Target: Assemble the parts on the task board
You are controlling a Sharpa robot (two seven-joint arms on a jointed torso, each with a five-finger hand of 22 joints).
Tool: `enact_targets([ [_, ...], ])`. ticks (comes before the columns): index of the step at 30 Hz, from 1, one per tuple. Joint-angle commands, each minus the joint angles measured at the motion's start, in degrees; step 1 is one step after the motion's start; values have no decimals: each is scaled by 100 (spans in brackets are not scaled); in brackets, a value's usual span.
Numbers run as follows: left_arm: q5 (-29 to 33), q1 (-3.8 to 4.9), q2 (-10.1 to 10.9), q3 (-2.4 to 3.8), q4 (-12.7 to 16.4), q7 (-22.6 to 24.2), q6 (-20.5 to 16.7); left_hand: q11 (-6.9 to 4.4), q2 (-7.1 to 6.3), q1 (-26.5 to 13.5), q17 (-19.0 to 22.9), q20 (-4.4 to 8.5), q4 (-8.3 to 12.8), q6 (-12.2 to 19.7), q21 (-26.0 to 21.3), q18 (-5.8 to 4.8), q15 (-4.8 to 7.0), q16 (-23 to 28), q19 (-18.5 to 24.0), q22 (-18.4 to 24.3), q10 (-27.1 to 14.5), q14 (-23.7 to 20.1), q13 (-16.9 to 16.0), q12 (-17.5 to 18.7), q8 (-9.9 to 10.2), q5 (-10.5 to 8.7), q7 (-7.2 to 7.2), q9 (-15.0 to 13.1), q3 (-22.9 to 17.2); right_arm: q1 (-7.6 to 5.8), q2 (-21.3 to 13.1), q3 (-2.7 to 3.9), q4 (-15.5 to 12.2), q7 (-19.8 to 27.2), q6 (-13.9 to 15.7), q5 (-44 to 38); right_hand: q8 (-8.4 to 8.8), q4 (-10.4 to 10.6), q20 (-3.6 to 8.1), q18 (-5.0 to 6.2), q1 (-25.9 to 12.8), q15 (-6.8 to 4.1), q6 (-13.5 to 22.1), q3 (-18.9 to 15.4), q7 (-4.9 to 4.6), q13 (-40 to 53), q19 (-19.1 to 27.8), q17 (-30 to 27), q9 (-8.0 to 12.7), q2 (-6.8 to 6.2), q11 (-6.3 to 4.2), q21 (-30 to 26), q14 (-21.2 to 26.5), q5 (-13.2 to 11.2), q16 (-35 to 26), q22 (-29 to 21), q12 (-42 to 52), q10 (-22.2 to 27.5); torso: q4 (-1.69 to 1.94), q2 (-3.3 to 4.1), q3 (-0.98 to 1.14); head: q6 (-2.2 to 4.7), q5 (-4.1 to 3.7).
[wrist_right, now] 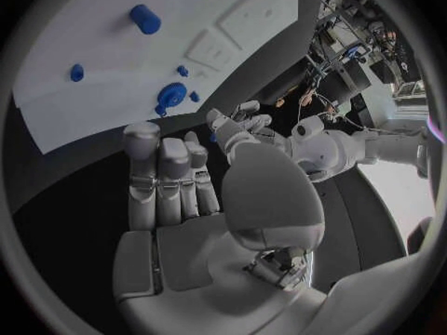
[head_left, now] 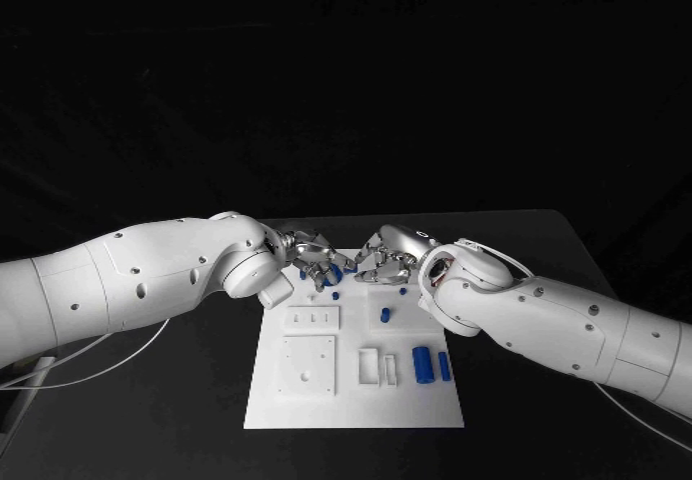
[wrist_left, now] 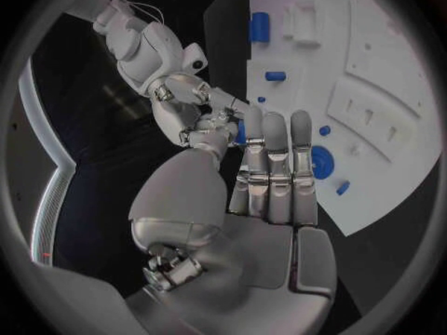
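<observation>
The white task board (head_left: 361, 405) lies lengthwise in the middle of the table. My two hands meet over its far end. The left hand (head_left: 312, 252) and the right hand (head_left: 389, 258) have their fingertips together on a small blue part (head_left: 351, 268), which is lifted off the board. The left wrist view has this part (wrist_left: 241, 132) between my left fingers (wrist_left: 270, 149) and the right hand (wrist_left: 200, 108). In the right wrist view it (wrist_right: 213, 136) sits at the left hand's (wrist_right: 241, 123) fingertips. A blue disc (head_left: 316, 276) (wrist_left: 321, 161) (wrist_right: 172, 94) sits on the board below the hands.
Two blue cylinders (head_left: 423, 365) (head_left: 444, 365) lie on the board's near right. A shorter one (head_left: 387, 315) and a small peg (head_left: 335, 295) are mid-board. White raised blocks (head_left: 309, 365) fill the board's near left. A cable (head_left: 87, 365) runs under the left arm.
</observation>
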State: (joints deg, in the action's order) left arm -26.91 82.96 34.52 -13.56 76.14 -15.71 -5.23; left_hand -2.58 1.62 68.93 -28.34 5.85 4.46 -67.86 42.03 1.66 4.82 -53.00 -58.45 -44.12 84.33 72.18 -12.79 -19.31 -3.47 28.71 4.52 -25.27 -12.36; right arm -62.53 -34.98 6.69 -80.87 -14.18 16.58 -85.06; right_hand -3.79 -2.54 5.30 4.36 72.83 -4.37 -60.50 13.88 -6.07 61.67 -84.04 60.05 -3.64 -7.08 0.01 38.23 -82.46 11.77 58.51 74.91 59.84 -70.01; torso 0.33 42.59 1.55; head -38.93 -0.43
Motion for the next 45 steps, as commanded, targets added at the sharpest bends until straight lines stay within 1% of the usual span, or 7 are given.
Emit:
enact_targets([
  [1,-148,0,7,5,-8,20,38,-74,21,-41,-10,34,96,-634,36,-73,29,-22,-4,-14,220,34,-12,-42,-33,34,-571,-3240,-41,23,-53,0,-22,124,144,126,22,50,-34,105,53,43,41,-107,-13,-41,-119,-20,5,-23,12,-37,13,-22,-35,447,-39,49,9,-2,2,1,10],
  [11,-642,0,58,3,-66,-456,71,-135,35,-139,-57,92,221,-764,130,-74,90,-71,-108,-121,238,222,-78,-302,-32,37,-612,-3087,-34,54,-367,46,17,383,588,324,30,59,-33,118,113,46,-3,60,-1,-229,-103,-128,8,-63,-8,-258,38,88,-126,412,-162,114,-5,-7,0,-48,73],
  [19,-1110,-3,50,-8,-130,-970,104,-219,59,-226,-180,179,280,-936,311,-99,174,-248,-217,-258,241,407,-206,-750,-37,57,-682,-3090,16,8,-584,382,145,875,890,678,26,-4,-28,120,99,35,-25,246,-2,-422,-96,-172,7,-92,-10,-426,60,311,-163,390,-291,182,7,-4,5,-146,112],
  [21,-1227,-16,38,-15,-146,-1063,94,-244,66,-255,-230,199,295,-992,366,-105,196,-319,-238,-302,255,455,-254,-895,-52,61,-706,-3107,28,-29,-609,468,194,1048,988,883,22,-37,-43,130,95,50,7,258,-9,-640,-22,-311,6,-95,-3,-766,150,356,-330,316,-512,317,6,-12,6,-189,120],
  [23,-1349,-42,27,-20,-161,-1150,65,-262,62,-272,-314,214,317,-1041,430,-113,207,-419,-251,-353,233,479,-339,-1101,-57,116,-723,-3170,45,-75,-626,537,247,1196,1088,1110,17,-116,-76,183,95,89,120,240,-40,-1074,262,-787,3,-113,13,-2031,406,456,-879,-34,-960,509,3,-13,2,-240,121],
  [27,-1684,-128,0,-25,-189,-1313,-21,-278,85,-330,-647,228,377,-1056,633,-80,233,-812,-247,-527,242,485,-658,-1627,-91,284,-767,-3642,45,-165,-655,638,328,1409,1261,1543,26,-248,-90,173,28,97,182,148,-62,-1380,202,-1068,7,-52,35,-2525,492,560,-941,-307,-1008,602,-11,-18,-2,-304,132],
  [45,-2386,-533,-191,-26,-415,-1397,-425,-334,38,-614,-934,227,677,-1286,890,-6,271,-1204,-233,-768,239,559,-977,-2106,-64,925,-827,-3992,-171,-229,-688,756,150,1518,1387,1910,26,-305,-92,165,-22,100,211,154,-72,-1706,113,-1317,7,-56,36,-2785,565,968,-822,-274,-913,660,-5,-7,-1,-424,96],
])
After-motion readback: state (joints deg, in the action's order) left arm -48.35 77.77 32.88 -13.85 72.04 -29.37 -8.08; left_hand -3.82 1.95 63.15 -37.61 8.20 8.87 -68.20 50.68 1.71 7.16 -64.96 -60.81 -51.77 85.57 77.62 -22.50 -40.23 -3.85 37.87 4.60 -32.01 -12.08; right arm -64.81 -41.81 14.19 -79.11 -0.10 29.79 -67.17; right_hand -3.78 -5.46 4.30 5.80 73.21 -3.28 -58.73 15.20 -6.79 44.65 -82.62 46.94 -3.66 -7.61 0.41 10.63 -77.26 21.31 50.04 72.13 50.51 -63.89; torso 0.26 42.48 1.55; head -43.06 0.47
